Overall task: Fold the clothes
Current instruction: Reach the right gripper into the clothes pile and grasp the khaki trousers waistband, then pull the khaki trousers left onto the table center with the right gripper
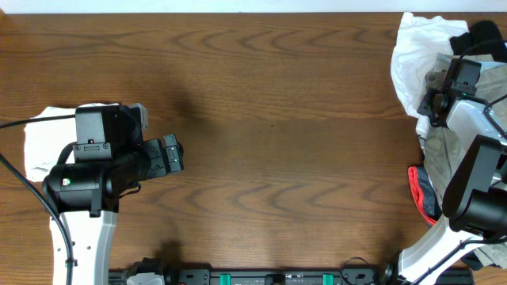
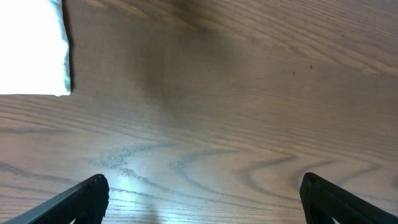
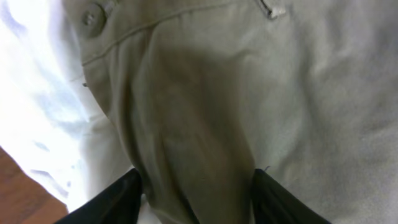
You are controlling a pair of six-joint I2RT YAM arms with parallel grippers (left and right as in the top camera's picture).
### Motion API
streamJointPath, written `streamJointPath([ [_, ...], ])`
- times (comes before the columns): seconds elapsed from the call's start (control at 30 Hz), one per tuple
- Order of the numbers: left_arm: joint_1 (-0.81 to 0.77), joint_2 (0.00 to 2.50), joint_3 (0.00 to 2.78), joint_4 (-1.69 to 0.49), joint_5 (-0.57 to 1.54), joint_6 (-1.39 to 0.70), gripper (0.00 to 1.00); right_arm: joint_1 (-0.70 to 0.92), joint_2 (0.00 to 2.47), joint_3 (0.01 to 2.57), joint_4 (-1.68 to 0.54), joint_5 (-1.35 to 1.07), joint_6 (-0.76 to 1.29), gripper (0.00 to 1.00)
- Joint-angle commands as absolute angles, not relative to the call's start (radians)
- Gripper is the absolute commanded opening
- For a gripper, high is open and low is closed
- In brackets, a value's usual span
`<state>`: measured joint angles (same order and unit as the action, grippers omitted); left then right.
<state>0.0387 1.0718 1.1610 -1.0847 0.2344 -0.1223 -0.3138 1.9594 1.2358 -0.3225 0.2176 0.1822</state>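
The clothes lie in a heap at the table's right edge: a white garment (image 1: 412, 55), a black one (image 1: 483, 36), khaki-beige shorts (image 1: 445, 146) and a red-trimmed piece (image 1: 417, 186). My right gripper (image 1: 434, 104) is down in this heap. In the right wrist view its fingers (image 3: 194, 193) are closing around a raised ridge of the khaki shorts (image 3: 298, 93), near a button (image 3: 93, 17), with white cloth (image 3: 37, 93) beside it. My left gripper (image 1: 173, 154) is open and empty over bare table, and it also shows in the left wrist view (image 2: 202, 199).
A folded white cloth (image 1: 36, 142) lies at the left edge, partly under the left arm; it also shows in the left wrist view (image 2: 31, 43). The wooden table (image 1: 277, 119) spans between the two arms.
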Motion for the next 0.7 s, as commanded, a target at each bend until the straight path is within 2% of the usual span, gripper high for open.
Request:
streamJointPath([
  [0.0, 0.044, 1.072, 1.182, -1.084, 0.243, -0.102, 0.98, -0.324, 1.981, 1.242, -0.320, 0.236, 0.191, 0.50],
  [0.07, 0.044, 1.072, 1.182, -1.084, 0.243, -0.102, 0.98, -0.326, 1.981, 1.242, -0.318, 0.236, 0.191, 0.42],
  [0.13, 0.044, 1.072, 1.182, -1.084, 0.243, -0.102, 0.98, -0.326, 1.981, 1.243, -0.316, 0.236, 0.190, 0.29],
  [0.2, 0.044, 1.072, 1.182, -1.084, 0.243, -0.102, 0.98, -0.326, 1.980, 1.243, -0.317, 0.232, 0.191, 0.08],
  [0.23, 0.044, 1.072, 1.182, -1.084, 0.243, -0.102, 0.98, -0.326, 1.975, 1.243, -0.318, 0.222, 0.190, 0.01],
  [0.5, 0.044, 1.072, 1.182, -1.091, 0.243, -0.102, 0.98, -0.289, 1.799, 1.253, -0.332, 0.200, 0.184, 0.01],
  [0.67, 0.044, 1.072, 1.182, -1.092, 0.243, -0.102, 0.98, -0.221, 1.610, 1.293, -0.339, 0.023, 0.117, 0.01],
])
